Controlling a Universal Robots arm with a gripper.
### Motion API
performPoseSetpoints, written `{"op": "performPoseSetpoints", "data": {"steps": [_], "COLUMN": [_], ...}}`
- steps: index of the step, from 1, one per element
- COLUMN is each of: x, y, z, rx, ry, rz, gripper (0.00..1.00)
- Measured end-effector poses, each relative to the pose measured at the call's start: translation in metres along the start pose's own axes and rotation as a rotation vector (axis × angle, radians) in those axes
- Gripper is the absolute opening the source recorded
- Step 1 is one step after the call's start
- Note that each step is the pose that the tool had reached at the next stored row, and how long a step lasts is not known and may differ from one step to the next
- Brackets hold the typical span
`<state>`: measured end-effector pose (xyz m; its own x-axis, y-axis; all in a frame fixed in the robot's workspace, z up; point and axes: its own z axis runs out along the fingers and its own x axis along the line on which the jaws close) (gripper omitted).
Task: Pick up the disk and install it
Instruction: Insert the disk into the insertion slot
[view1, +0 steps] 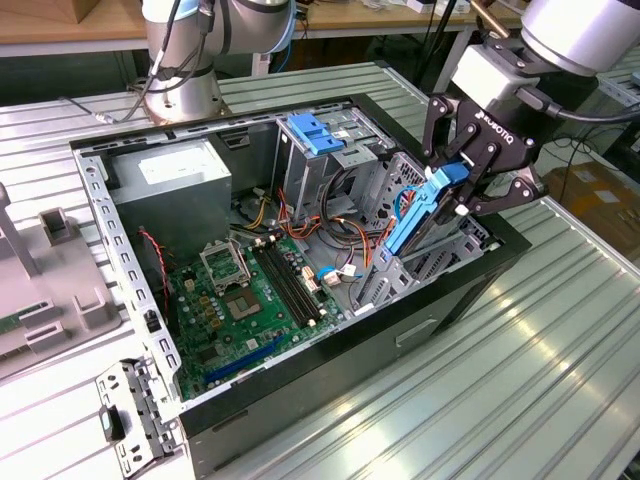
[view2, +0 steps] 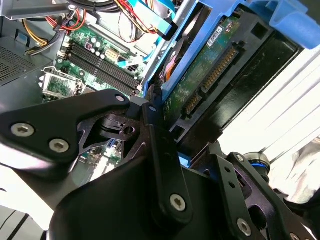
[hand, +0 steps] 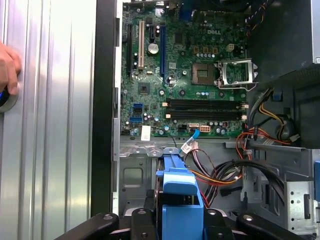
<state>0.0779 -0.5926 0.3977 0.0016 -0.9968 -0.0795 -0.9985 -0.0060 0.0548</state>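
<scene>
In the pincer, the disk, half hidden.

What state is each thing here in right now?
computer case, lying flat, side open
hand, shut on the disk
disk, tilted, lower end inside the computer case
memory slots, empty

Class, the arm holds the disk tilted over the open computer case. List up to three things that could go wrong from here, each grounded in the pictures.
1. The disk, tilted and clamped by its top end in the gripper, may jam against the grey drive bay edge.
2. Loose orange and red cables beside the bay could get pinched.
3. A hand rests on the table near the case; the arm might strike it.
</scene>
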Motion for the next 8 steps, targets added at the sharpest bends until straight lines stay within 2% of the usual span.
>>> {"op": "performPoseSetpoints", "data": {"steps": [8], "x": [0.0002], "y": [-0.0001], "z": [0.0022], "rx": [0.0000], "ry": [0.0000], "rz": [0.000], "gripper": [0.37]}}
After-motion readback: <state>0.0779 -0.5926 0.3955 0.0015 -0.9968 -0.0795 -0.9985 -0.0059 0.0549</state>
